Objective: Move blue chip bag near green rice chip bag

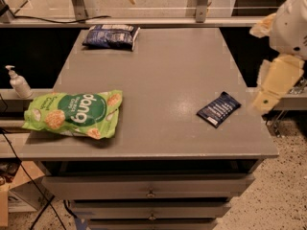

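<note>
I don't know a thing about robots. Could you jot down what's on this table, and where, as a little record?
table: grey top, drawers underneath
blue chip bag: far edge, left of middle
green rice chip bag: lying flat at the near left edge
small navy packet: near right part of the top
pump bottle: on a ledge left of the table
claw: on the pale arm at the right edge of the picture, beside the table, apart from every bag
task status: the blue and green bags lie far apart; not yet moved

Navy packet (218, 109) on table (168, 71); pump bottle (18, 82), perhaps sanitizer.
</note>
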`<state>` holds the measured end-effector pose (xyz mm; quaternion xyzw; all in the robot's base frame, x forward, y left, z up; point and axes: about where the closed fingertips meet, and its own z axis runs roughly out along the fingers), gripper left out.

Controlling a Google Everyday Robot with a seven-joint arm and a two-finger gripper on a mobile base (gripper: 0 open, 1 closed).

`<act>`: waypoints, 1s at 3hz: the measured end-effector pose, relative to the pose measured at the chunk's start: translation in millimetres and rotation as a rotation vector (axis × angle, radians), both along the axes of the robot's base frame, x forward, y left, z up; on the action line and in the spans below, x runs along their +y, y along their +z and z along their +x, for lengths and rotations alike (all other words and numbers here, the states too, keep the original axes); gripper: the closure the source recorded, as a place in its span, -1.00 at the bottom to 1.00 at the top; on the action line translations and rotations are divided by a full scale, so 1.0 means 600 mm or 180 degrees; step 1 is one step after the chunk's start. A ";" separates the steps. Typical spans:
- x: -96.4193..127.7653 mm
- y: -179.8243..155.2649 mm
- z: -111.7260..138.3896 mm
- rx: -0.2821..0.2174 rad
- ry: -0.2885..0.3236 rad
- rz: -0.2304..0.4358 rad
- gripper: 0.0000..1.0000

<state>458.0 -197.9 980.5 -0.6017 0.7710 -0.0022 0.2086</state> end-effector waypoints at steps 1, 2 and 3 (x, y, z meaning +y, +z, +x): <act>0.044 0.003 0.065 -0.0052 0.0184 0.0626 -1.00; 0.077 0.019 0.135 -0.0142 0.0364 0.1048 -1.00; 0.079 0.030 0.144 -0.0189 0.0373 0.1103 -1.00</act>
